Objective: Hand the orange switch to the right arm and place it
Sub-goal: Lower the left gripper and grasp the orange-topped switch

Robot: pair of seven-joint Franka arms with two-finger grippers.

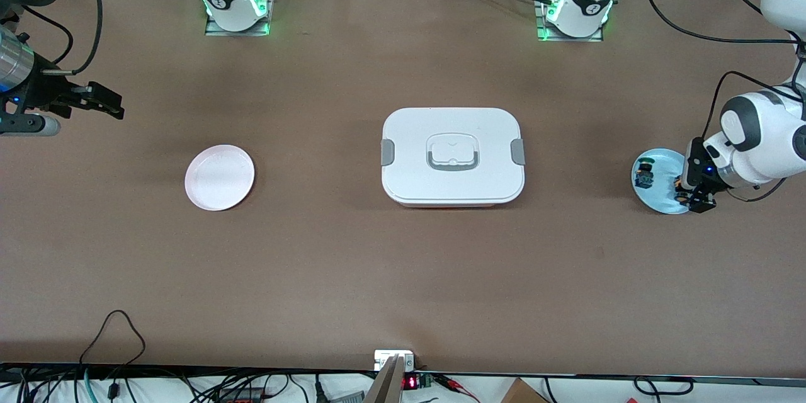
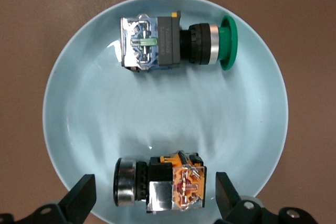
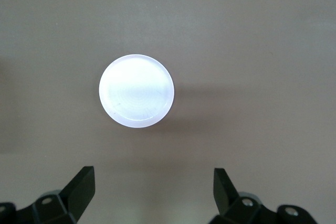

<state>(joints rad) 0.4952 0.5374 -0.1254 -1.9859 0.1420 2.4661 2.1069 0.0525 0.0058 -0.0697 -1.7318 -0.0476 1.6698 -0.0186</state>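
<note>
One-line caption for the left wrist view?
Open left claw straddles the orange switch on the blue plate, beside the green switch.

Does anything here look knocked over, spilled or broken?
Nothing stands out. Both switches, the orange switch and the green-capped switch, lie on their sides on the pale blue plate, unspilled. The white lidded box sits closed and the pink plate bare.

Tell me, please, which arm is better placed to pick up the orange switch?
Left. The left gripper hangs open just over the blue plate, its fingers either side of the orange switch. The right gripper waits open at the right arm's end, by the pink plate.
</note>
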